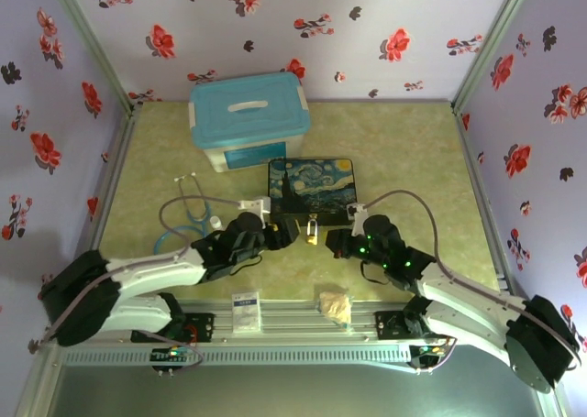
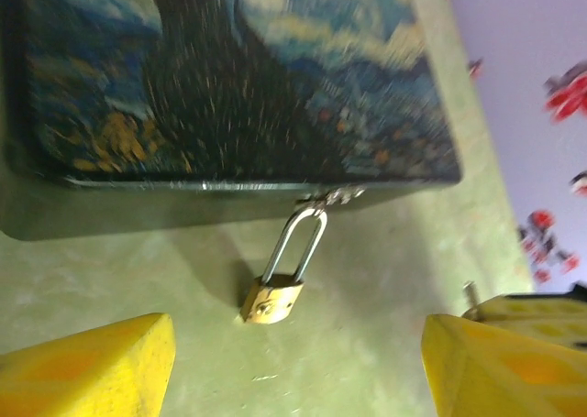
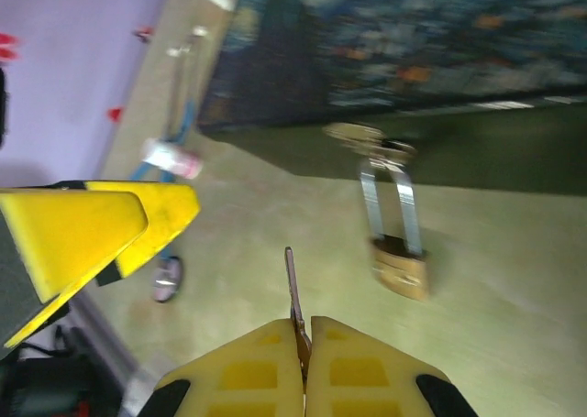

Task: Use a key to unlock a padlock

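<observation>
Right claw pinches the key, padlock just ahead; left claw, spread, faces the padlock.

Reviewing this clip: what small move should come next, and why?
Probably the left gripper should ease forward and close on the padlock. Its jaws stand open, the padlock lies loose ahead of them, hooked to the tin box, while the right gripper is shut on the key, its blade short of the lock.
</observation>
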